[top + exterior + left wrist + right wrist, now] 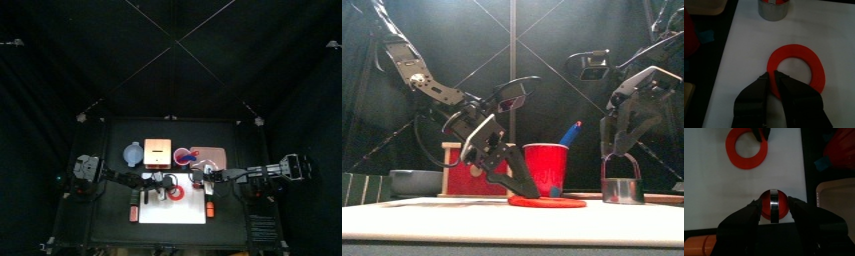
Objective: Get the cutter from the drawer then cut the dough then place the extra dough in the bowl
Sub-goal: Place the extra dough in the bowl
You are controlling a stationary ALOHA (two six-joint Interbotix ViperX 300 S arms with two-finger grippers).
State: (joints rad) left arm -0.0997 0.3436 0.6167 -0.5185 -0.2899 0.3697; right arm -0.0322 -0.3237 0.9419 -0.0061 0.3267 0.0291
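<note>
A red dough ring lies flat on the white cutting board. My left gripper is closing on the ring's near edge, its jaws still partly open over the rim. The round metal cutter stands at the board's right, apart from the ring, with a red dough disc inside it. My right gripper is directly above the cutter, open over its wire handle. The top view shows both grippers meeting over the board.
Behind the board stand a red cup with a blue knife, the wooden box with its red drawer front and the blue-grey bowl at back left. A small orange toy lies by the board's right side.
</note>
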